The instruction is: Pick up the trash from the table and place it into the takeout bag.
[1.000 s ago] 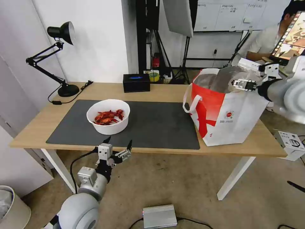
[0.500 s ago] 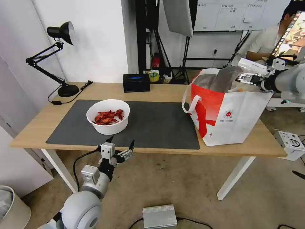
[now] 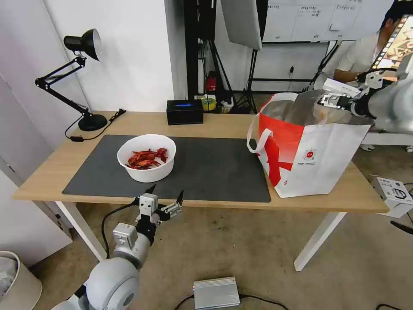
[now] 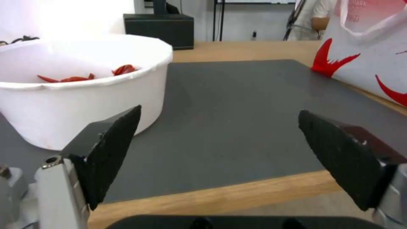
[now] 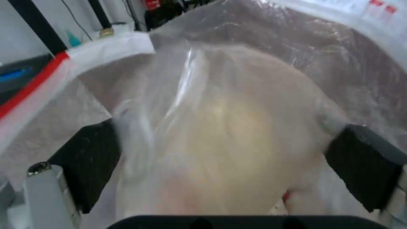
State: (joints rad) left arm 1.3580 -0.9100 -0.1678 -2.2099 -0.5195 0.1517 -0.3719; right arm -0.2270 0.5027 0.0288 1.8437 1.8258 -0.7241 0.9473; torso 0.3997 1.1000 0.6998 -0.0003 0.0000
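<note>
1. Since a second ago the left gripper has crept a little down and forward toward the table edge, while the right gripper has shifted slightly above the bag's mouth; the bowl and the bag have stayed put.
2. The left gripper hangs a little above the near edge of the long light-wood table, its black fingers spread wide with nothing between them.
3. Just ahead of that gripper, slightly toward its left finger, the white round bowl of red crayfish shells sits on the large dark grey mat, apart from the fingers.
4. Farther ahead and well off to its right stands the large white-and-red boxy takeout bag with silver foil lining, upright on the table's right end.
5. The right gripper hovers over the bag's open top; its fingers stand wide apart on either side of a pale, blurred clear plastic bag. Whether they touch it cannot be told.
6. Beyond the bowl, at the table's far edge, rests a black rectangular tissue box; a black desk lamp stands far to the left.
</note>
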